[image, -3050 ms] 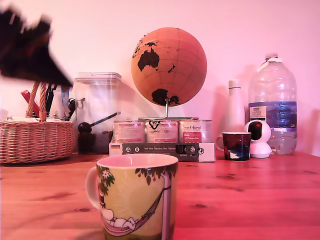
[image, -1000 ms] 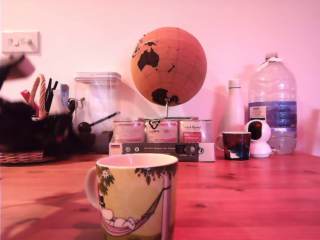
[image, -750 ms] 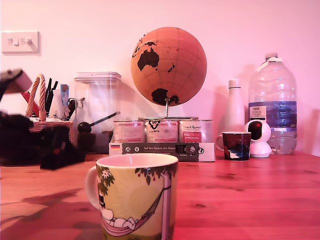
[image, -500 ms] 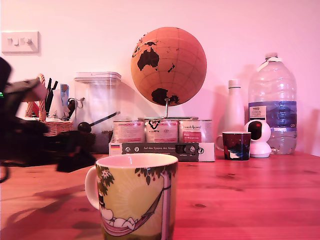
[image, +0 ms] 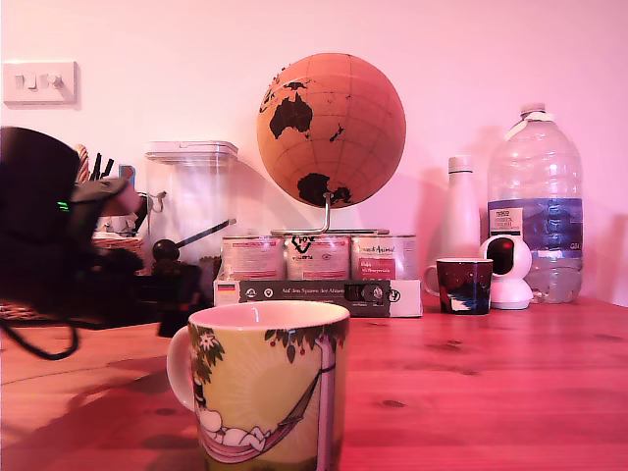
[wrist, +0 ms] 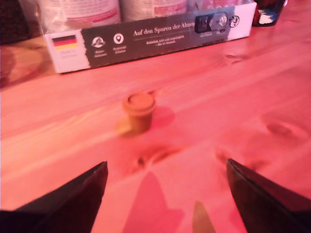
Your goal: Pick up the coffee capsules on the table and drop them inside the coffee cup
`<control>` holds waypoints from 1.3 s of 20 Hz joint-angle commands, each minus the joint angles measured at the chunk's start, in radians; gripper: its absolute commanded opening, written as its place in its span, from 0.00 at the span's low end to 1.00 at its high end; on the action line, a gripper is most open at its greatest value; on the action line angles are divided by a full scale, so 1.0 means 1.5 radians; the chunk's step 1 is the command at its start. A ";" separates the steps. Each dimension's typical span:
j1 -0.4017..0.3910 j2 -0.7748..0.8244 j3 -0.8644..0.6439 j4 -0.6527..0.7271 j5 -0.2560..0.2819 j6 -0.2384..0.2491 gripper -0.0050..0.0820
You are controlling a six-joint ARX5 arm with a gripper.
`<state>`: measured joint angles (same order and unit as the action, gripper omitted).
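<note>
The capsule (wrist: pixel 138 112) stands upright on the table (wrist: pixel 233 111), rim up, ahead of the wide-apart fingers (wrist: pixel 77 194) and between their lines, not touching them, near the box (wrist: pixel 146 36).

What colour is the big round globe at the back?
The globe is orange-brown with black landmasses, on a thin metal stand; the exterior view shows it best.

Arm (image: pixel 49 235) low at exterior view's left, blurred, reaching toward that view's right. Gripper (wrist: pixel 165 194) wide apart, nothing between dark fingertips (wrist: pixel 90 187), hovering above tabletop.
</note>
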<state>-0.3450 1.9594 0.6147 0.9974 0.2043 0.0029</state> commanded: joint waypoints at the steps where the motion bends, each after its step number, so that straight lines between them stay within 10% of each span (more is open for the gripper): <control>1: 0.005 0.024 0.026 -0.012 0.009 0.003 0.87; 21: 0.034 0.152 0.269 -0.210 0.086 0.004 0.87; 26: 0.034 0.152 0.270 -0.230 0.085 0.016 0.68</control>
<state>-0.2928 2.1628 1.0229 0.6586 0.3317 0.0151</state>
